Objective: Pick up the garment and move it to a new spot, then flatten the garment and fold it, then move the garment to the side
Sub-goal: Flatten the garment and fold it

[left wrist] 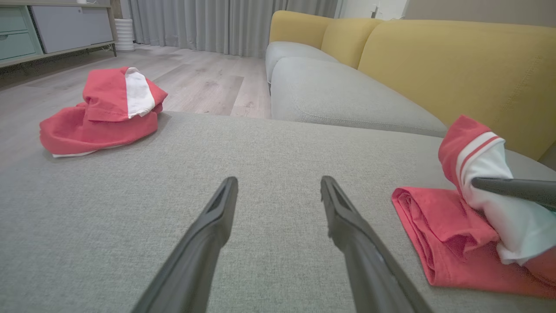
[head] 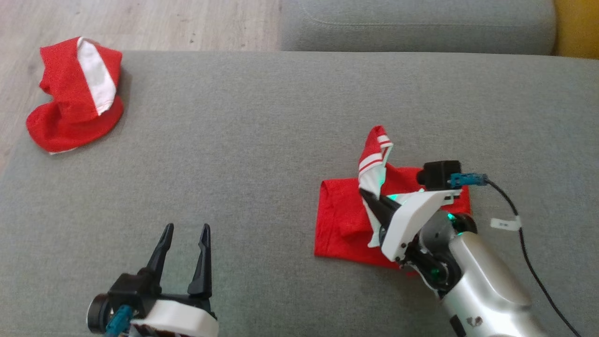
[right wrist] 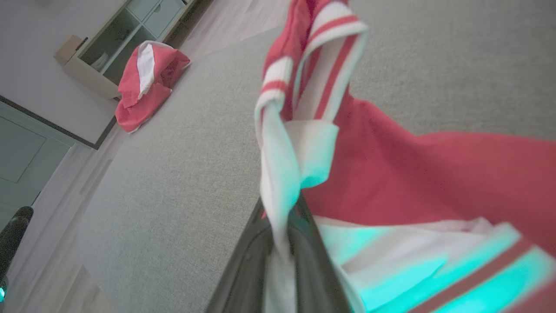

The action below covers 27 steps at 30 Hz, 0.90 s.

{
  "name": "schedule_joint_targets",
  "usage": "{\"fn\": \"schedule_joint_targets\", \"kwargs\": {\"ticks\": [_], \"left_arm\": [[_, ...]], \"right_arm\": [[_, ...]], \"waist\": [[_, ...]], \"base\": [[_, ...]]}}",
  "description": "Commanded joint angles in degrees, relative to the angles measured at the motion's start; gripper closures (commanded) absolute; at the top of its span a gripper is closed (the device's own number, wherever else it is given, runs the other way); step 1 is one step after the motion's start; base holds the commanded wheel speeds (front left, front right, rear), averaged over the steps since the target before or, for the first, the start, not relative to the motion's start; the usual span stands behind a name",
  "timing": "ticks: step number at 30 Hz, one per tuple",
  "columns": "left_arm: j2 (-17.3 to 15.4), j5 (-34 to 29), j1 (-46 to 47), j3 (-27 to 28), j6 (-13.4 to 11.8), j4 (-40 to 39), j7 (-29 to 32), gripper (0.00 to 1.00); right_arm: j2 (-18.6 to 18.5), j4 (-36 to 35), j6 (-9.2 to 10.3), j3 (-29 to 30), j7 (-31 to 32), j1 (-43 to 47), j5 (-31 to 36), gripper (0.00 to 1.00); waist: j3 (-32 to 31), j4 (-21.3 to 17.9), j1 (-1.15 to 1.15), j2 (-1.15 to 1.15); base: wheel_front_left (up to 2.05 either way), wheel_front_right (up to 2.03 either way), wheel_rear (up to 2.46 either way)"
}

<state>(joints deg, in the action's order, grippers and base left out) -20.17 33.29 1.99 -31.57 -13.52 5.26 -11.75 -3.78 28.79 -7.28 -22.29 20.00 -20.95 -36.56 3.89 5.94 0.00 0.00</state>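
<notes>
On the grey cushion (head: 281,140) before you, the red garment (head: 341,220) lies partly folded toward the near right side, in from the edges. A second red-and-white garment (head: 75,103) sits bunched at the far left corner. Your right gripper (head: 368,194) is clenched on the garment's white striped cuff (head: 376,152), holding it up above the fold. Your left gripper (head: 185,236) hovers near the front edge, fingers spread, grasping nothing.
</notes>
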Motion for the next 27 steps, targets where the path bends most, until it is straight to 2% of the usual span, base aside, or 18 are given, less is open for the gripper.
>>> {"fn": "schedule_joint_targets", "kwargs": {"ticks": [1,2,3,10,16,20,27], "left_arm": [[-0.24,-0.01,2.91,1.72,0.34,-1.22,-0.77,0.00],[-0.10,0.01,2.98,1.66,0.41,-0.95,-0.86,0.00],[0.03,0.03,3.04,1.59,0.48,-0.70,-0.95,0.00],[0.82,0.21,3.05,1.40,0.83,0.48,-1.58,0.00],[1.17,0.18,2.89,1.34,0.98,0.88,-2.01,0.00],[1.12,0.11,2.74,1.38,0.98,0.82,-2.18,0.00],[0.60,0.01,2.48,1.47,0.81,0.43,-2.30,0.00]], "right_arm": [[0.88,-0.53,-0.21,-1.94,-1.00,-2.68,-1.10,0.59],[0.89,0.65,-0.21,-2.84,-1.51,-3.17,-1.95,0.11],[0.89,1.53,-0.21,-4.00,-1.95,-3.65,-2.77,0.00],[0.90,2.82,-0.21,-9.98,-6.55,-6.58,-6.40,0.00],[0.90,-0.42,-0.21,-10.41,-11.42,-7.80,-6.24,0.00],[0.80,-1.69,-0.21,-6.14,-15.13,-7.73,-1.31,0.00],[-1.31,-5.08,-0.21,6.24,-21.39,-3.12,12.46,0.00]], "waist": [[0.08,0.37,0.00,0.00],[0.05,0.51,0.00,0.00],[0.03,0.60,0.00,0.00],[-0.33,-0.30,0.00,0.00],[-0.71,-2.09,0.00,0.00],[-0.95,-3.05,0.00,0.00],[-1.03,-3.88,0.00,0.00]], "base": [[0.00,0.00,0.00],[0.00,0.00,0.00],[0.00,0.00,0.00],[0.00,0.00,0.00],[0.00,0.00,0.00],[0.00,0.00,0.00],[0.00,0.00,0.00]]}}
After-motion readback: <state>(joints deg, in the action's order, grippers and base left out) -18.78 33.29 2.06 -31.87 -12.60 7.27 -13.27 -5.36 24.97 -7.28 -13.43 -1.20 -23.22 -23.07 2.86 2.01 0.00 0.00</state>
